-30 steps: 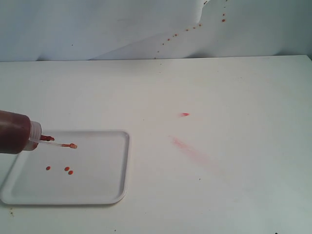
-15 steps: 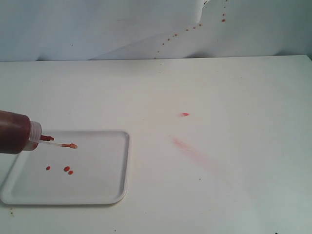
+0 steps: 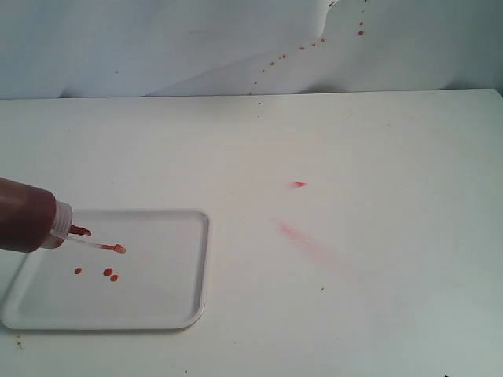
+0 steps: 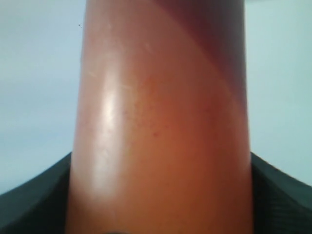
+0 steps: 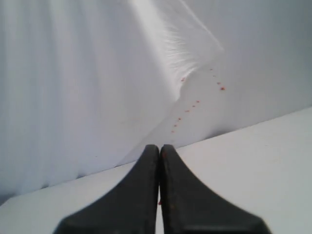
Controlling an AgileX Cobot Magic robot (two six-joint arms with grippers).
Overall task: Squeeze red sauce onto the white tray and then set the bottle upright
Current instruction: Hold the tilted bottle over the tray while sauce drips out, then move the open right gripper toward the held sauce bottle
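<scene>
The left claw (image 4: 158,209) is closed on the bottle (image 3: 23,214), whose body fills the gap between its dark fingers. The bottle sits at the left edge of the scene, tipped nozzle-down toward the right. This places the nozzle (image 3: 78,231) over the left part of the white tray (image 3: 169,302) and lets sauce run to the outlet. The tethered cap (image 3: 118,249) dangles beyond the nozzle.

Contents:
- Bottle: dark sauce.
- Tray: three small drops of red sauce (image 3: 108,272), left of centre.

Judgement: dispensing is in hand; the bottle is not yet stood upright on the counter (image 3: 354,236). The right claw (image 5: 160,158) is fully closed and empty.
</scene>
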